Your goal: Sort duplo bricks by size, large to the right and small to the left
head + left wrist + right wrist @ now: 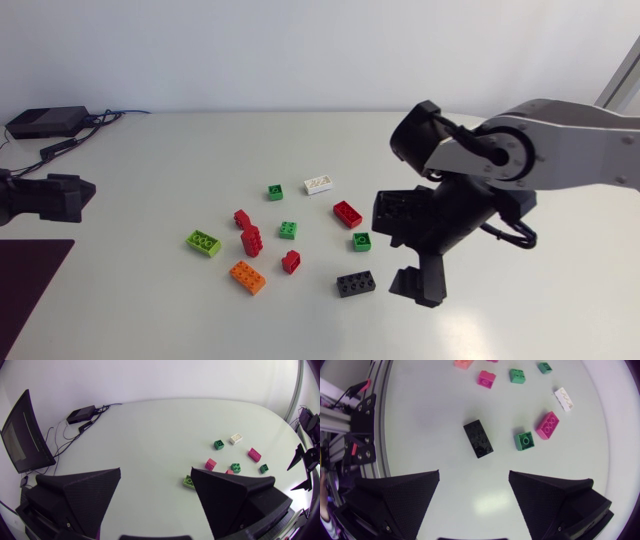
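Right gripper (pixel 398 250) hangs with fingers wide apart, empty — black brick (pixel 356 284) just beside it at 8 o'clock, small green brick (pixel 361 241) at 9 o'clock. Left gripper (pixel 156 474), also spread, sits well apart.

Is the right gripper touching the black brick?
Apart. The right wrist view shows bare table between the black brick and both open fingers of the right gripper; the brick lies ahead.

Pale table (pixel 300 150) under soft overhead light, 1 black box (pixel 45 121) and cables (pixel 97 122) at its far-left corner
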Motion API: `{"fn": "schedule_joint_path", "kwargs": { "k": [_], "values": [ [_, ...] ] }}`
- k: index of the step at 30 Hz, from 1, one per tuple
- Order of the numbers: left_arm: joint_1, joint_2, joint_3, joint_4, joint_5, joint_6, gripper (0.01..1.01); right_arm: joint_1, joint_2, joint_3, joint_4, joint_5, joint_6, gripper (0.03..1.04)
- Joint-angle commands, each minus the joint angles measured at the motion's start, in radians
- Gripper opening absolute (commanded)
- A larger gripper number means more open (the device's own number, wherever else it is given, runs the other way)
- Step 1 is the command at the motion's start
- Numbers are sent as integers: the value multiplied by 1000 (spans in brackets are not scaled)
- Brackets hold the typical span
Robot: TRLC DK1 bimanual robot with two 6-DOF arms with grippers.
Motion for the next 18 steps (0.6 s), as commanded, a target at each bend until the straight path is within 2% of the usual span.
{"fn": "schedule_joint_path", "kwargs": {
  "k": [1, 3, 6, 10, 15, 18],
  "values": [
    [19, -11, 21, -9, -6, 16, 974, 12, 75, 43, -53, -9, -166, 997],
    [24, -16, 23, -16, -6, 13, 974, 10, 138, 63, -99, -11, -239, 997],
    [39, -25, 21, -18, -6, 8, 974, 4, 193, 81, -76, -11, -314, 997],
    [41, -23, 26, -18, -6, -7, 974, 13, 261, 170, -73, -78, -319, 997],
    [35, -20, 23, -18, -6, -22, 974, 62, 345, 182, 0, -94, -314, 997],
    [36, -28, 9, -19, -6, -22, 974, 75, 371, 147, 53, -100, -319, 997]
  ]
}}
